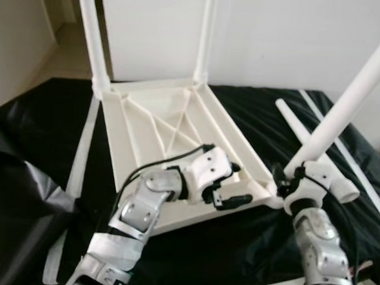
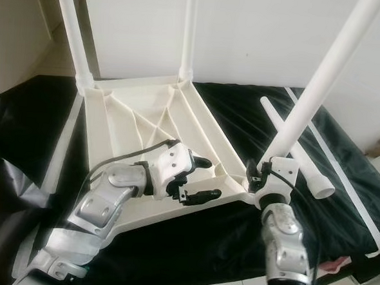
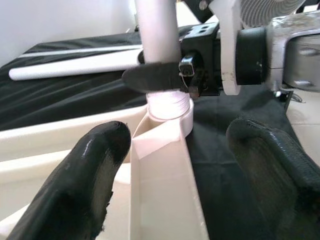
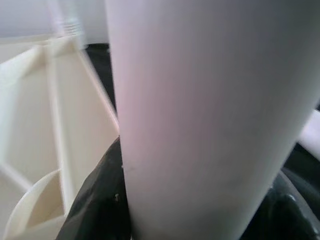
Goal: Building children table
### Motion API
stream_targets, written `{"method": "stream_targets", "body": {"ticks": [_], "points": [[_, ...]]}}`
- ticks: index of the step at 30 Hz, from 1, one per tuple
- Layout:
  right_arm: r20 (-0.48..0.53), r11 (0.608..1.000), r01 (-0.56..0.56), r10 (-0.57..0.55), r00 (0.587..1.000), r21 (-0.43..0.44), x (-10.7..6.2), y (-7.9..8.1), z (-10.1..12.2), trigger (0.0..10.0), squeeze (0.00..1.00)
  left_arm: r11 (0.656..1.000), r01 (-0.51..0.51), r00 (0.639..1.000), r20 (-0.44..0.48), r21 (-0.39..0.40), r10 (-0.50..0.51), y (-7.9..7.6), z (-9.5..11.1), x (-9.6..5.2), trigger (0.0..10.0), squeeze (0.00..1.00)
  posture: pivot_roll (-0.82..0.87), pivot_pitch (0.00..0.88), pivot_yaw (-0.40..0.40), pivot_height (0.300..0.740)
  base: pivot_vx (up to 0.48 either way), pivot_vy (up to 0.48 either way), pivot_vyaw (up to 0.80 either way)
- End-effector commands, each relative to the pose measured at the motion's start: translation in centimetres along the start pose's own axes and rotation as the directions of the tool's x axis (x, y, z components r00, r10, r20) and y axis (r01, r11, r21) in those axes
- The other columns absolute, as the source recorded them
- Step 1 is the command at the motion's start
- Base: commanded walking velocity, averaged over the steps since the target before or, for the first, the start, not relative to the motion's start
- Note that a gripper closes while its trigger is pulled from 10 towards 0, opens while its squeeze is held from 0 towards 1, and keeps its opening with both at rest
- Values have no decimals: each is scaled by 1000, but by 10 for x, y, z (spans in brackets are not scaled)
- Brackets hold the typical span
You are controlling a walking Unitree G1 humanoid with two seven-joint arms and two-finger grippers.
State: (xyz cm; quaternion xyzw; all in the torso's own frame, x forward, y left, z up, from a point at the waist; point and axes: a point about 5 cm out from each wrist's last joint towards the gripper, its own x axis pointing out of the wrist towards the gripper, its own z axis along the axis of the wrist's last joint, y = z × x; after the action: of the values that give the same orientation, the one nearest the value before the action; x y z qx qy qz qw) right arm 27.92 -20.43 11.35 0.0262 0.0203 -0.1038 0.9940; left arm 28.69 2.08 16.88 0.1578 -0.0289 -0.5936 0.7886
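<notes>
The white tabletop [image 1: 178,122] lies upside down on a black sheet [image 1: 42,140], with two legs [image 1: 93,33] standing in its far corners. A third white leg [image 1: 354,94] leans up to the right from the socket [image 3: 170,107] at the near right corner. My right gripper [image 1: 290,176] is shut on that leg just above the socket, and its black fingers [image 4: 97,200] wrap the tube. My left gripper [image 1: 239,183] is open over the tabletop's near right rim. Its two fingers [image 3: 95,170] stand either side of a rib that runs to the socket.
A loose white leg [image 1: 291,119] lies on the sheet behind my right gripper, and a thin white rail [image 1: 362,179] runs along the right edge. A white strip [image 1: 83,149] lies to the left of the tabletop. A white wall stands close behind.
</notes>
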Motion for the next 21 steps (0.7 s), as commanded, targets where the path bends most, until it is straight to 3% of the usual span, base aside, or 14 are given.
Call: {"method": "stream_targets", "body": {"ticks": [1,3,4,21], "points": [[-129,990,137,-137,982,-10,-11,-15,-29,10000,0,936,-352,936,-24,-1,352,18,-4,-2,10000,0,-70,0,-45,740,0,0,0],[-147,962,270,-262,954,34,-20,-2,-32,10000,0,918,-396,918,-37,-17,396,21,-8,-3,10000,0,-54,0,-47,740,0,0,0],[-156,960,276,-266,951,43,-21,1,-33,10000,0,916,-401,916,-41,-20,400,21,-9,-3,10000,0,-54,0,-47,740,0,0,0],[-91,975,210,-203,975,73,-19,12,-18,10000,0,910,-414,910,-47,-27,412,23,-11,-7,10000,0,-49,0,-42,740,0,0,0]]}}
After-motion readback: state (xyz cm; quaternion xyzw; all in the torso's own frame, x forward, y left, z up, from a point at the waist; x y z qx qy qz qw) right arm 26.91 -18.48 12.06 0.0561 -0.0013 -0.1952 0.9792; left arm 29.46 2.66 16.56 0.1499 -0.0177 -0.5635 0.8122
